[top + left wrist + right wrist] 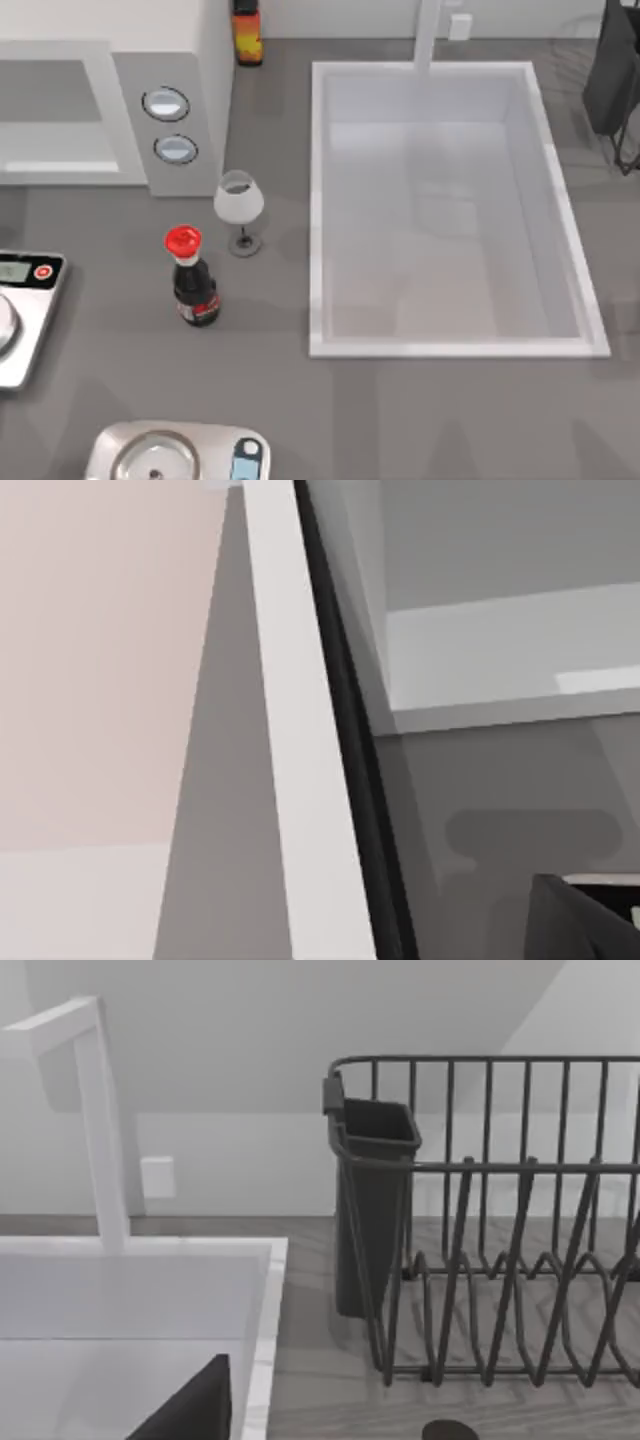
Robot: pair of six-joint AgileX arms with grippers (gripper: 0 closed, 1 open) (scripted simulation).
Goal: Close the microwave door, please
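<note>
Microwave sits at top view's back left; door is seen edge-on, close, in left wrist view. Either gripper's state cannot be told. Risk: door edge is missed, or wineglass gets clipped.

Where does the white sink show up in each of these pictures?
Top view: the sink takes up the middle and right, to the right of the wine glass.
Right wrist view: its rim runs beside the dish rack.
Left wrist view: this camera faces a pale slab instead, probably the microwave door.
Shared landmark: the white faucet at the sink's back edge.
</note>
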